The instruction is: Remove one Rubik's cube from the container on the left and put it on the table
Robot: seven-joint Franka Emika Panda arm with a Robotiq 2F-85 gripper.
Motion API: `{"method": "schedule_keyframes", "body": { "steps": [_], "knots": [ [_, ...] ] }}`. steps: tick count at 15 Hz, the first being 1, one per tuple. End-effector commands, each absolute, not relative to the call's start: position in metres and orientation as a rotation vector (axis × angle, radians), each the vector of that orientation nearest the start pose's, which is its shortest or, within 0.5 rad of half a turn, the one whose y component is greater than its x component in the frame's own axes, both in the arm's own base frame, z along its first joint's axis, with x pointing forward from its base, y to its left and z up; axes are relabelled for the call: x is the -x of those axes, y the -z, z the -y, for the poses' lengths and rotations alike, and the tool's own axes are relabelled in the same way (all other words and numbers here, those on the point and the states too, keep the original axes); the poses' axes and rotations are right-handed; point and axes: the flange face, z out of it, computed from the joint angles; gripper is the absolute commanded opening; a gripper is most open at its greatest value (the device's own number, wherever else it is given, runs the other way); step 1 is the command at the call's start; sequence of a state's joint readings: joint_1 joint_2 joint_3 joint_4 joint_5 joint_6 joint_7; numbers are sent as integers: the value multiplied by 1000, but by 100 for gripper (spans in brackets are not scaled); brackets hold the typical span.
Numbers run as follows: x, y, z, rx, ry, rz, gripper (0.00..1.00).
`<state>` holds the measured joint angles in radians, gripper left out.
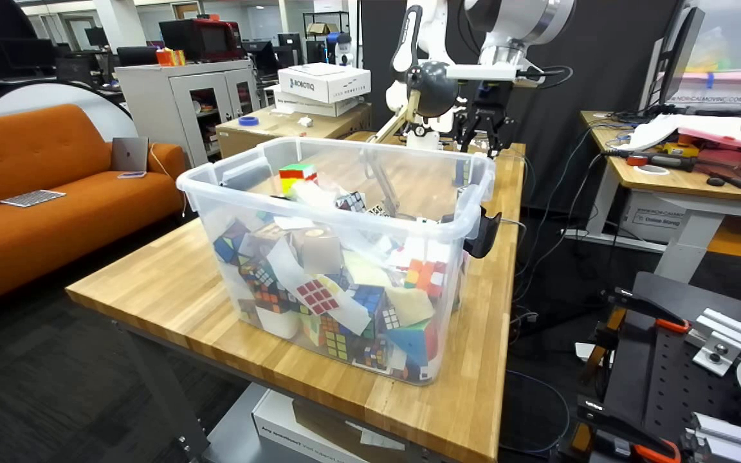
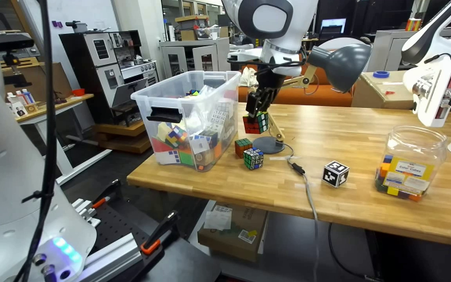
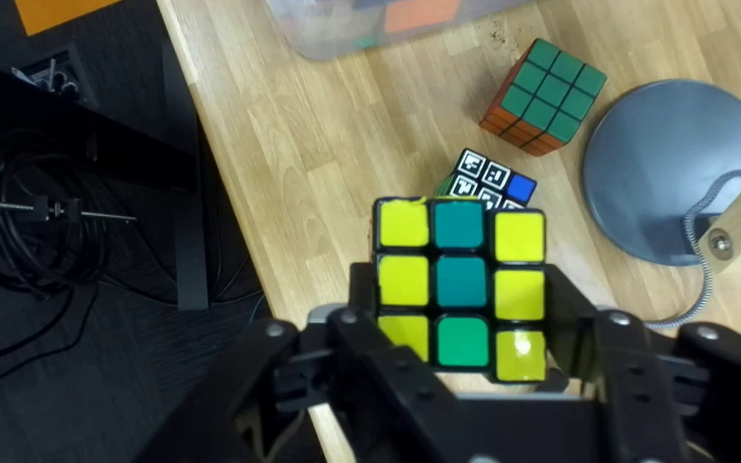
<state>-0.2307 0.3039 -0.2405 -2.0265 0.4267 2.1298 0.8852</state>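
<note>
My gripper is shut on a Rubik's cube [image 3: 460, 289] with yellow and green squares facing the wrist view. In an exterior view the gripper [image 2: 257, 111] points down and holds this cube [image 2: 252, 125] above the table [image 2: 366, 121], beside the container [image 2: 188, 94]. The see-through container also shows in an exterior view [image 1: 325, 209], filled with many mixed cubes and papers. Two more cubes stand on the table by the container: a green-topped one [image 3: 554, 96] and a patterned one [image 3: 486, 183], partly hidden behind the held cube in the wrist view.
A desk lamp's round base [image 3: 673, 167] stands close to the two table cubes, its grey shade [image 2: 343, 62] near the arm. A cable [image 2: 298, 169] crosses the table. A black-and-white marker cube [image 2: 336, 174] and a clear jar of blocks [image 2: 411, 164] stand farther along.
</note>
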Motion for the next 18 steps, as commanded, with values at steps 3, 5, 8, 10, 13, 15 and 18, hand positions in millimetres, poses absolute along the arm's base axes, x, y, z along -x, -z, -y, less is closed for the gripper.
{"method": "schedule_keyframes", "body": {
  "steps": [3, 5, 8, 10, 13, 15, 18],
  "knots": [
    [-524, -235, 286, 1792, -449, -2199, 37],
    [-524, -213, 294, 1708, -497, -2216, 37],
    [-528, -191, 299, 1617, -516, -2235, 37],
    [-529, -178, 300, 1568, -523, -2244, 37],
    [-531, -162, 299, 1523, -527, -2259, 37],
    [-532, -151, 297, 1500, -535, -2270, 37],
    [-529, -135, 295, 1478, -550, -2290, 37]
  ]
}}
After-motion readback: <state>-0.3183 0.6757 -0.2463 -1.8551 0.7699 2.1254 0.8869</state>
